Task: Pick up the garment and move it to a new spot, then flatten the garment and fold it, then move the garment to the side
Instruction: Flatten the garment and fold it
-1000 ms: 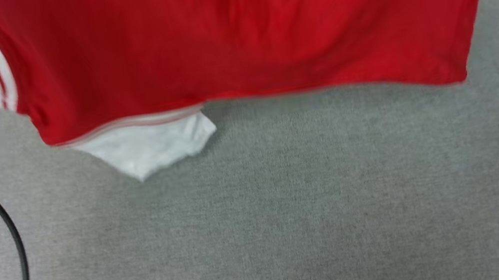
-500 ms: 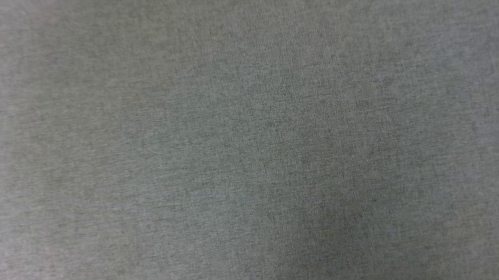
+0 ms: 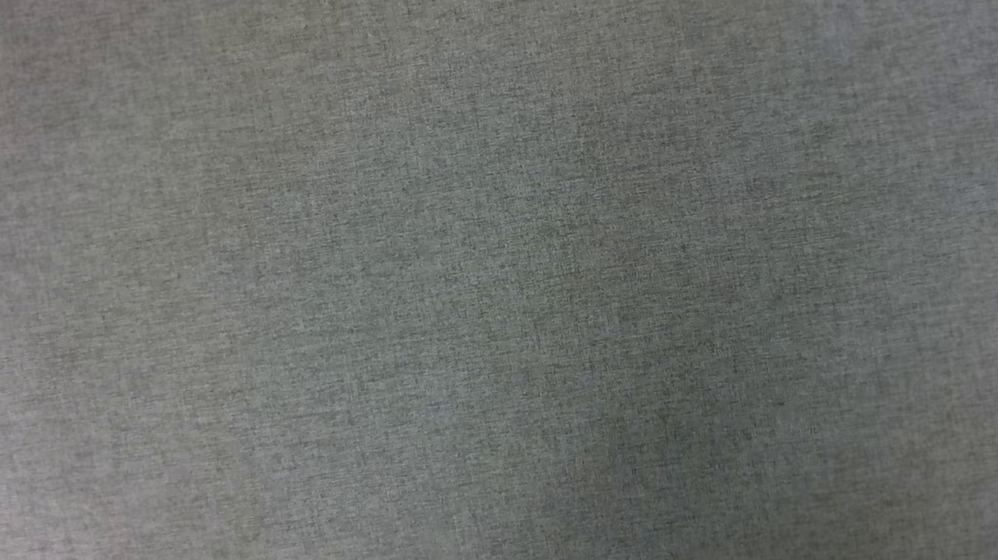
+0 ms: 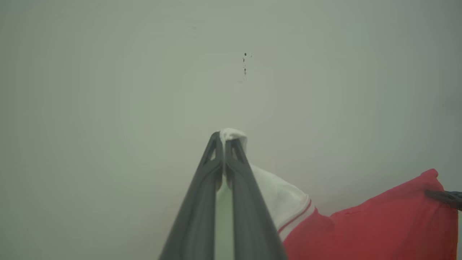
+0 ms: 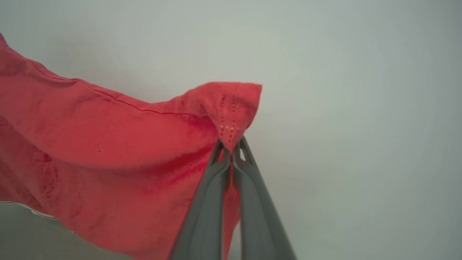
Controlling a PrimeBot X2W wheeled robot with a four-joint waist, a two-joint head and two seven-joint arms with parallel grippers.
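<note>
The garment (image 5: 108, 151) is a red jersey T-shirt with white sleeves, and it hangs in the air between my two grippers. In the left wrist view my left gripper (image 4: 224, 139) is shut on the tip of a white sleeve (image 4: 285, 198), with striped trim and the red body (image 4: 379, 227) trailing off to the right. In the right wrist view my right gripper (image 5: 231, 148) is shut on a stitched red corner of the garment, and the cloth sags away to the left. At the right edge of the left wrist view the tip of the right gripper's dark finger (image 4: 445, 196) shows at the garment's far corner.
The head view looks straight down on a grey woven surface (image 3: 499, 280). Behind the held garment a plain pale wall (image 4: 144, 72) spans both wrist views. A grey surface edge (image 5: 21, 231) shows at the lower left of the right wrist view.
One second ago the head view held the red garment hanging across its top, a white sleeve and black cables at left; since half a second ago it holds grey surface.
</note>
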